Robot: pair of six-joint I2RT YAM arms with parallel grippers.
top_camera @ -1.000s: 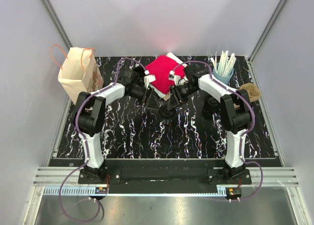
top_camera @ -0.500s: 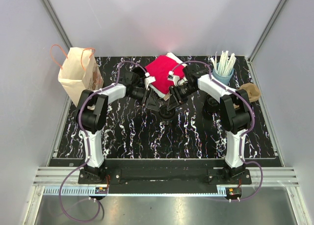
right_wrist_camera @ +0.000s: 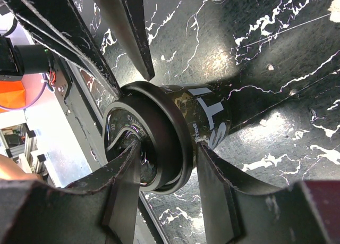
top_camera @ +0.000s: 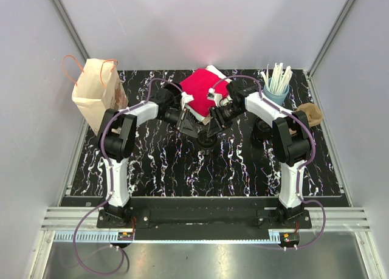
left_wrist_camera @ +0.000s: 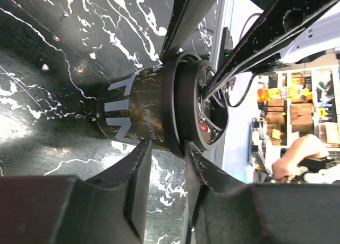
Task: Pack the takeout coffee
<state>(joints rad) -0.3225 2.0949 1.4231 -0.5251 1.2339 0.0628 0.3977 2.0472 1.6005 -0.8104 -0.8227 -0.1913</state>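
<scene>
A black takeout coffee cup [top_camera: 206, 141] with a black lid stands upright on the marbled black table, between both arms. In the left wrist view my left gripper [left_wrist_camera: 163, 148] has its fingers close together, pinching the rim of the lid [left_wrist_camera: 194, 108] above the cup body [left_wrist_camera: 133, 111]. In the right wrist view my right gripper [right_wrist_camera: 167, 148] clamps the lid [right_wrist_camera: 154, 143], one finger on its top and the other under the rim against the cup wall [right_wrist_camera: 212, 116]. From above, the left gripper [top_camera: 194, 130] and the right gripper [top_camera: 214, 128] meet at the cup. A brown paper bag [top_camera: 94, 92] stands at the far left.
A red cloth-like object [top_camera: 203, 89] lies at the back centre, just behind the grippers. A blue cup of white straws [top_camera: 276, 84] stands at the back right. A brown crumpled item [top_camera: 311, 113] lies at the right edge.
My left arm has swung inward, bringing its gripper closer onto the cup lid. The right arm and the cup have stayed in place.
</scene>
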